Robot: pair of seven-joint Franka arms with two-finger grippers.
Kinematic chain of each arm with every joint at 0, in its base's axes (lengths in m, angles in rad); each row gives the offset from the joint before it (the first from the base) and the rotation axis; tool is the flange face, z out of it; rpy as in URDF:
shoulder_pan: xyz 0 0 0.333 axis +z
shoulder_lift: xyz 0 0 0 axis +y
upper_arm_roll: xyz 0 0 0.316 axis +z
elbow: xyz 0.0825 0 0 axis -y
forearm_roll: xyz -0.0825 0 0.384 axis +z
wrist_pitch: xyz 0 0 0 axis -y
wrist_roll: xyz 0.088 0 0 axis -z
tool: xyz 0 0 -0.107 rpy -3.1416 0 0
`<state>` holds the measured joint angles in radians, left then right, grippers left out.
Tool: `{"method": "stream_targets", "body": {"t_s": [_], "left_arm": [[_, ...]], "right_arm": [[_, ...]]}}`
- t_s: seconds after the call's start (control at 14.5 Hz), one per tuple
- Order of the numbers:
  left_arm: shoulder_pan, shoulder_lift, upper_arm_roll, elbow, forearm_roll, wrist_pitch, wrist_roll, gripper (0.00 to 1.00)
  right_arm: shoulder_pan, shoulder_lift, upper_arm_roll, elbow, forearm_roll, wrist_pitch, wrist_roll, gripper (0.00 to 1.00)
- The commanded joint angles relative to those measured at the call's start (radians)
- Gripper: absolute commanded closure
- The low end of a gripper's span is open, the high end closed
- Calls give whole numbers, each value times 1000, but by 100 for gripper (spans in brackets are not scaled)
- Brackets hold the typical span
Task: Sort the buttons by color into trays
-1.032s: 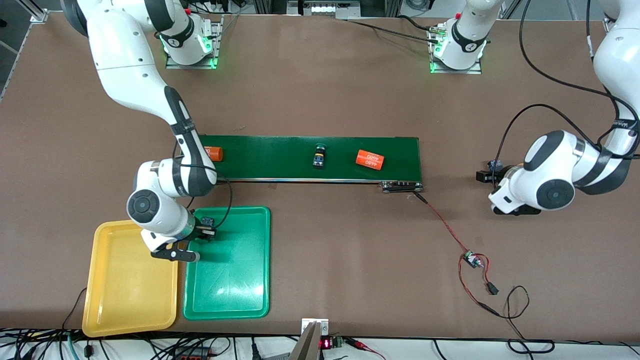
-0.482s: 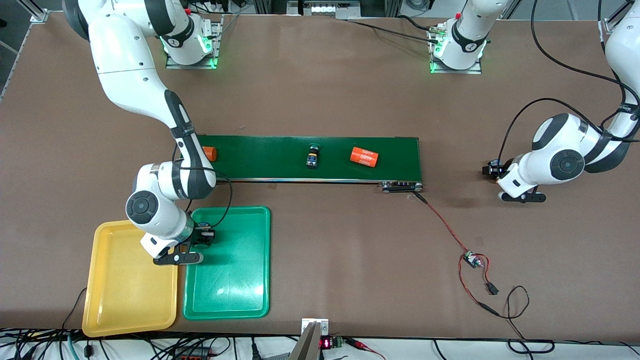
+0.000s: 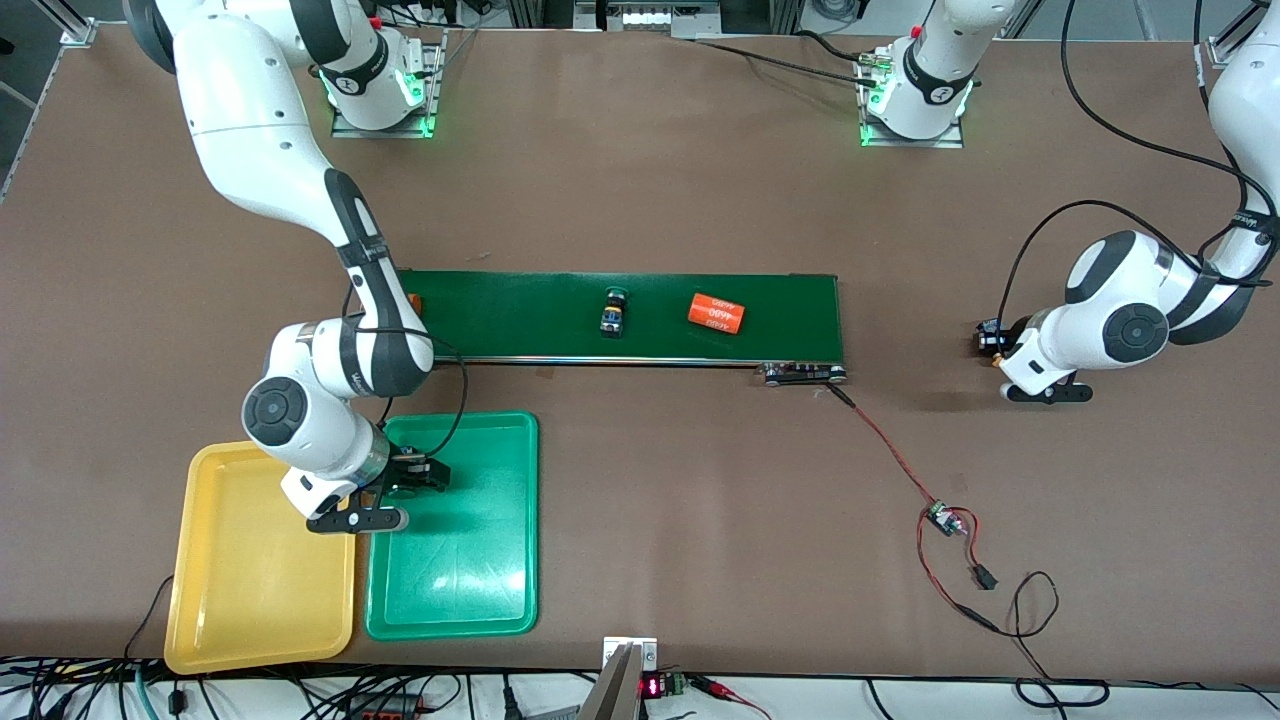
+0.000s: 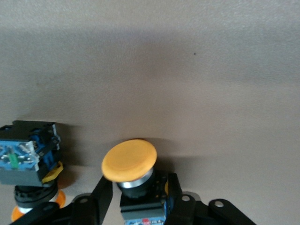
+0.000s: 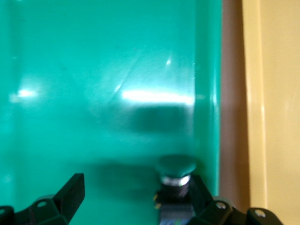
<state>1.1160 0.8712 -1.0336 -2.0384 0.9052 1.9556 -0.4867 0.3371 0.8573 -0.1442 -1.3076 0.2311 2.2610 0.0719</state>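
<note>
My right gripper (image 3: 415,478) is open low over the green tray (image 3: 480,570). In the right wrist view (image 5: 136,187) a green-capped button (image 5: 176,174) rests in that tray against one finger, by the wall beside the yellow tray (image 3: 230,590). My left gripper (image 3: 990,340) is low at the left arm's end of the table. In the left wrist view it (image 4: 138,187) is closing on a yellow-capped button (image 4: 129,160). An orange-capped button (image 4: 29,159) lies on the table beside it. One more button (image 3: 612,312) lies on the conveyor belt (image 3: 520,330).
An orange cylinder with white print (image 3: 717,314) lies on the belt toward the left arm's end. Another orange cylinder (image 3: 413,300) is mostly hidden by the right arm. Red and black wires with a small board (image 3: 940,518) lie nearer the front camera than the belt's end.
The button and cylinders on the belt have moved toward the right arm's end. My right gripper has shifted slightly over the green tray. My left arm has lowered toward the table and is still moving slowly.
</note>
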Motion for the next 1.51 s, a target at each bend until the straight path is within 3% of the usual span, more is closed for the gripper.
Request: {"method": "stream_targets", "body": {"t_s": [0.0, 0.14, 0.21, 0.41, 0.55, 0.76, 1.1, 1.31, 1.38, 1.44], "left_arm": [[-11, -6, -5, -5, 20, 6, -23, 67], [-13, -9, -14, 1, 12, 2, -26, 83], [-13, -9, -28, 7, 3, 2, -32, 84], [-31, -14, -164, 38, -3, -119, -62, 84], [-118, -15, -215, 70, -76, -179, -69, 83], [-223, -15, -223, 99, -225, -199, -142, 83], [-500, -3, -183, 136, -249, -80, -360, 82], [-570, 6, -148, 138, -259, 3, -374, 79], [-587, 6, -129, 139, -265, 11, -394, 56], [-593, 3, -125, 144, -264, 9, -420, 1]], "right_arm": [[-3, -82, 6, -19, 50, -119, -4, 0], [3, -122, 8, -27, 50, -211, 25, 0], [13, -147, 9, -41, 48, -225, 41, 0], [100, -239, 5, -143, 44, -224, 156, 0], [164, -291, 3, -218, 36, -224, 271, 0], [239, -345, 1, -314, 33, -215, 376, 0], [318, -376, 0, -357, 30, -218, 486, 0], [373, -366, -2, -381, 7, -209, 535, 0], [381, -362, 0, -389, -18, -207, 543, 0], [388, -360, 1, -398, -25, -199, 549, 0]]}}
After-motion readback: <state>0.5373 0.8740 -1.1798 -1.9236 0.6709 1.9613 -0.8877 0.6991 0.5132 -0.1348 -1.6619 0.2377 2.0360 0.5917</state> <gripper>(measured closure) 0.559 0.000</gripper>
